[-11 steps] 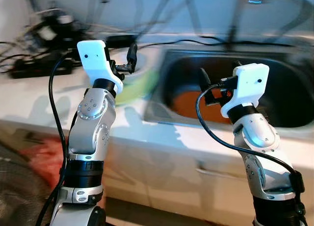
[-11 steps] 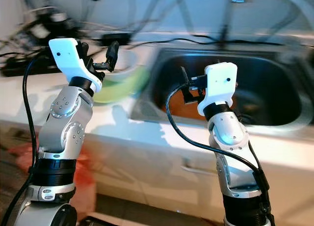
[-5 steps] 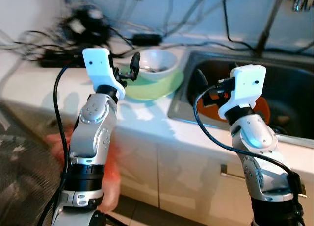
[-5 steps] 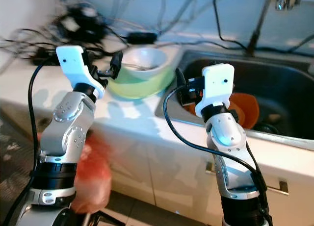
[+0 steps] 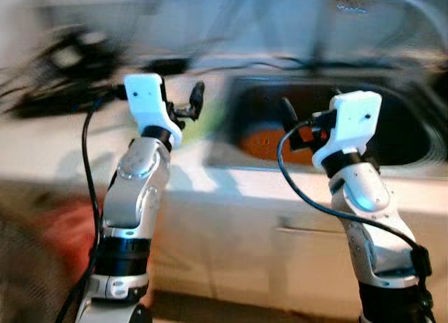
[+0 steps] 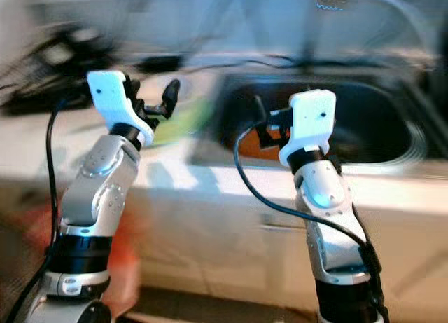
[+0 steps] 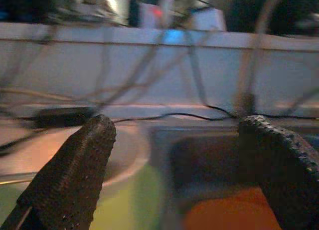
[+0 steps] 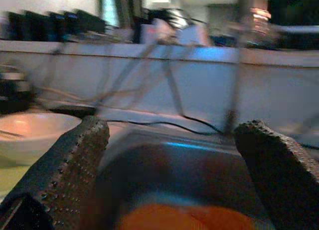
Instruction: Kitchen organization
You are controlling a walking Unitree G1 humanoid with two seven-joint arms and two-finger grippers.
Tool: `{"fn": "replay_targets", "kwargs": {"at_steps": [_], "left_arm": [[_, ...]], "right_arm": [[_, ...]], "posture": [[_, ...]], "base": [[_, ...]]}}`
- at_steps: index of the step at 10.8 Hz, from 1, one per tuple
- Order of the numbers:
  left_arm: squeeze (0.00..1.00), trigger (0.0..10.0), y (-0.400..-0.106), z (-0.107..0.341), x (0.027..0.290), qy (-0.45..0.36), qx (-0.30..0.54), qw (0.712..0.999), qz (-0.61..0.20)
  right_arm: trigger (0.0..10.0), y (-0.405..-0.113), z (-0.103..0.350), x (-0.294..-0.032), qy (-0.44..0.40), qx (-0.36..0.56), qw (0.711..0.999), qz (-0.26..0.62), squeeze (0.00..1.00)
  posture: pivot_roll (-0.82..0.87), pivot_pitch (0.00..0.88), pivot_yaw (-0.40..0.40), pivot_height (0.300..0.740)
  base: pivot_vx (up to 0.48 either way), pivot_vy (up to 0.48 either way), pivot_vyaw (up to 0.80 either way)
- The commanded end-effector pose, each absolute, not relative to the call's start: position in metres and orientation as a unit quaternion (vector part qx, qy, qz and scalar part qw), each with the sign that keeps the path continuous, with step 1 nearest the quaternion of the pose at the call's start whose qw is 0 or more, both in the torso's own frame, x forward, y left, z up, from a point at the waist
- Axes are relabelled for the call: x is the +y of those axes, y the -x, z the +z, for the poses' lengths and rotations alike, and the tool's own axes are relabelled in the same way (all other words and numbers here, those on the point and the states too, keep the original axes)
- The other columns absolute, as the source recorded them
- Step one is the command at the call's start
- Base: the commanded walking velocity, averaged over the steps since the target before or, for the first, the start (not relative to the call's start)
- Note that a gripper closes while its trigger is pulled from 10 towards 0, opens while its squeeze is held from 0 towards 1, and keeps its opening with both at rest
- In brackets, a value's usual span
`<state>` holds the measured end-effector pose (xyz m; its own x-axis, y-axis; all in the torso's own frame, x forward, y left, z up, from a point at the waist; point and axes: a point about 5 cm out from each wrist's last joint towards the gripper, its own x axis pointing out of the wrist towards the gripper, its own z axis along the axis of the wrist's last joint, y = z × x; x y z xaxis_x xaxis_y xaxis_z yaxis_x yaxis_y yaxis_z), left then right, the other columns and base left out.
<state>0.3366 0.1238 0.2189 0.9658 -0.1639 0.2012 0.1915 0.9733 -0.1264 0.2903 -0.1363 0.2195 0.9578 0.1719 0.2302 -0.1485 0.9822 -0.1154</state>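
Observation:
The picture is blurred by motion. A steel sink (image 5: 399, 137) is set in the white counter, with an orange bowl (image 5: 260, 142) lying inside it. Left of the sink lies a green plate (image 5: 212, 116) with a white bowl (image 8: 30, 132) on it. My left gripper (image 5: 194, 104) hovers open above the counter near the plate, its fingers (image 7: 75, 175) wide apart and holding nothing. My right gripper (image 5: 288, 123) is raised in front of the sink's near rim, also open, and its fingers (image 8: 65, 165) frame the orange bowl (image 8: 184, 220).
Black cables and a power strip (image 5: 63, 78) clutter the counter's back left against the wall. White cabinet fronts with a handle (image 5: 301, 228) run below the counter. Something red (image 5: 52, 232) sits low on the left by the floor.
The whole picture has shifted and blurred, so the camera has swung; the sink now sits more centred. Both arms keep the same raised pose with their fingers apart.

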Motion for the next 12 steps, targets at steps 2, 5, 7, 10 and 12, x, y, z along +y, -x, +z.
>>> {"fn": "replay_targets", "kwargs": {"at_steps": [2, 5, 7, 10, 12], "left_arm": [[0.00, 10.0, -0.336, 0.221, 0.124, 0.072, -0.095, 0.988, -0.094], [0.00, 10.0, -0.336, 0.222, 0.125, 0.074, -0.096, 0.989, -0.088], [0.00, 10.0, -0.337, 0.233, 0.138, 0.060, -0.122, 0.990, -0.049], [0.00, 10.0, -0.337, 0.236, 0.136, 0.057, -0.126, 0.989, -0.053], [0.00, 10.0, -0.337, 0.238, 0.134, 0.055, -0.129, 0.988, -0.061]], "right_arm": [[10.0, -0.290, 0.219, -0.135, 0.047, -0.117, 0.989, 0.080, 0.00], [10.0, -0.289, 0.218, -0.134, 0.050, -0.117, 0.988, 0.084, 0.00], [10.0, -0.288, 0.218, -0.131, 0.050, -0.120, 0.987, 0.098, 0.00], [10.0, -0.289, 0.220, -0.130, 0.056, -0.124, 0.985, 0.102, 0.00], [10.0, -0.289, 0.220, -0.130, 0.056, -0.125, 0.986, 0.100, 0.00]], "posture": [[-0.10, 0.000, 0.107, 0.740], [-0.09, 0.000, 0.106, 0.740], [-0.09, 0.000, 0.103, 0.740], [-0.09, 0.000, 0.105, 0.740], [-0.09, 0.000, 0.107, 0.740]], "base": [[0.000, 0.000, -0.40], [0.000, 0.000, 0.00], [0.127, 0.000, 0.00], [0.373, 0.000, 0.00], [0.441, 0.000, 0.00]]}}
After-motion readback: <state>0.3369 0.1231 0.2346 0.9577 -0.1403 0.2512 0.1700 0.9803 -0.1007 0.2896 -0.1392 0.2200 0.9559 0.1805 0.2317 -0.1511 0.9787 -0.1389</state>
